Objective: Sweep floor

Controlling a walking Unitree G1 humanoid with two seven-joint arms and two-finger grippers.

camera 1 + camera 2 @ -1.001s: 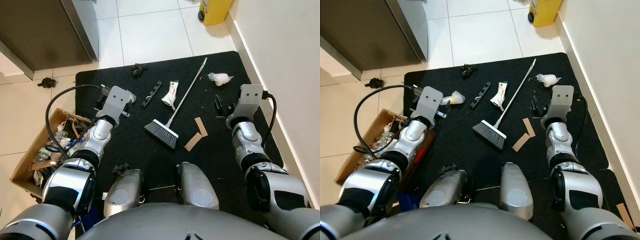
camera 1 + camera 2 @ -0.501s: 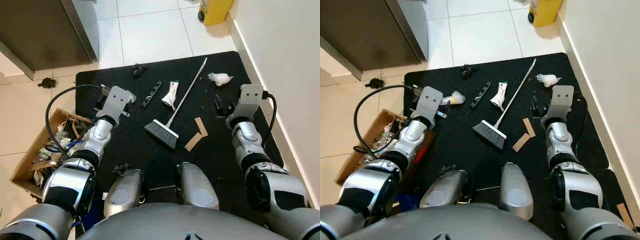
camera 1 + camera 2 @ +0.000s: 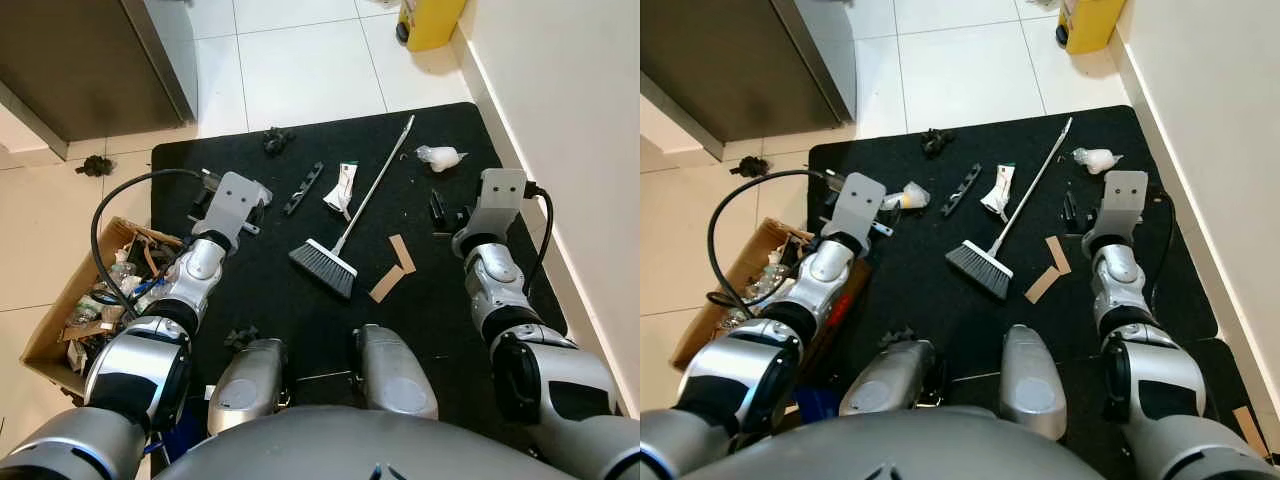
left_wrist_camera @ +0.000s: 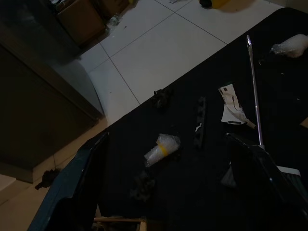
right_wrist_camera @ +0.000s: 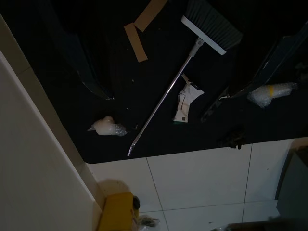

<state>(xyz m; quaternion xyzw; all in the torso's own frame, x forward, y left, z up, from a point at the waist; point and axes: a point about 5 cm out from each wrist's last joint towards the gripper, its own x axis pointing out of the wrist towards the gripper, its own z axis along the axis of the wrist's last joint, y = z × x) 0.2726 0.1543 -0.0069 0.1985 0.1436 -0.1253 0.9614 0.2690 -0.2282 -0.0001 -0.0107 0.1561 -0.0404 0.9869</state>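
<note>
- A black mat (image 3: 250, 290) is spread on the tiled floor, and the broom (image 3: 345, 230) is laid flat near its middle, grey bristle head toward the robot, thin metal handle slanted away toward the mat's far right corner
- The left gripper (image 4: 183, 192) is held above the mat's left part, fingers spread wide and holding nothing
- The right gripper (image 5: 187, 62) is held above the mat's right part, fingers also parted wide and empty
- Two cardboard strips (image 3: 392, 268) are seen on the mat just right of the bristle head
- A white packet (image 3: 341, 186) is touching the handle's left side
- A cardboard box (image 3: 75, 310) of rubbish is set against the mat's left edge
</note>
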